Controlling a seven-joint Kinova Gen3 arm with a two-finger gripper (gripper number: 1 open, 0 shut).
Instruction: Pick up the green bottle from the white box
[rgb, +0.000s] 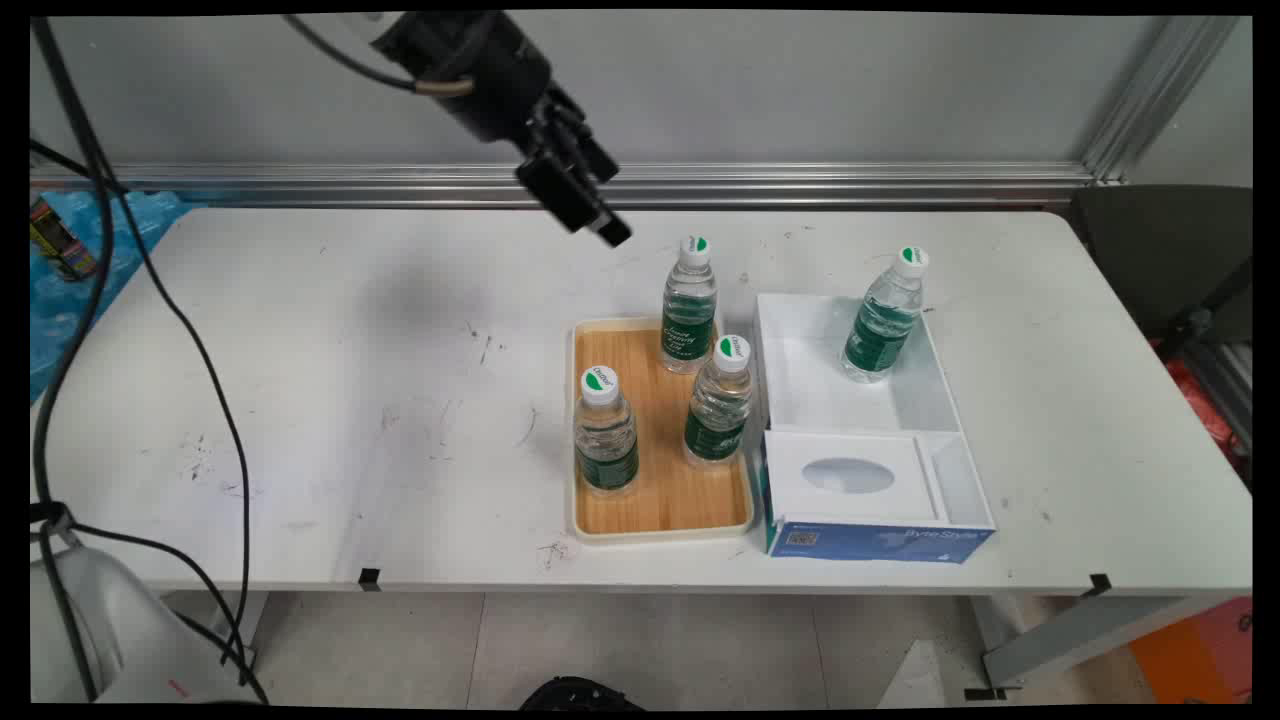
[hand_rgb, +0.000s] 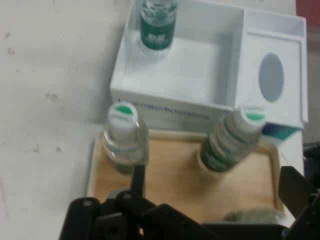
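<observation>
My gripper (rgb: 612, 200) hangs open and empty above the table's back, up and left of a wooden tray (rgb: 660, 500) with a cream rim. Three clear water bottles with green labels and white caps stand upright on the tray: one at the back (rgb: 688, 305), one on the right (rgb: 720, 400), one at the front left (rgb: 604, 432). In the hand view the gripper (hand_rgb: 215, 185) looks down on the tray (hand_rgb: 170, 170). The back bottle (hand_rgb: 122, 135) stands just beyond the left fingertip (hand_rgb: 137, 177), with the right bottle (hand_rgb: 232, 142) between the fingers' lines.
A white open box (rgb: 830, 395) with a blue front face lies right of the tray, touching it, and holds a fourth bottle (rgb: 882, 315) at its back. Its front part is a white panel with an oval hole (rgb: 848, 476). Black cables (rgb: 200, 370) hang at the left.
</observation>
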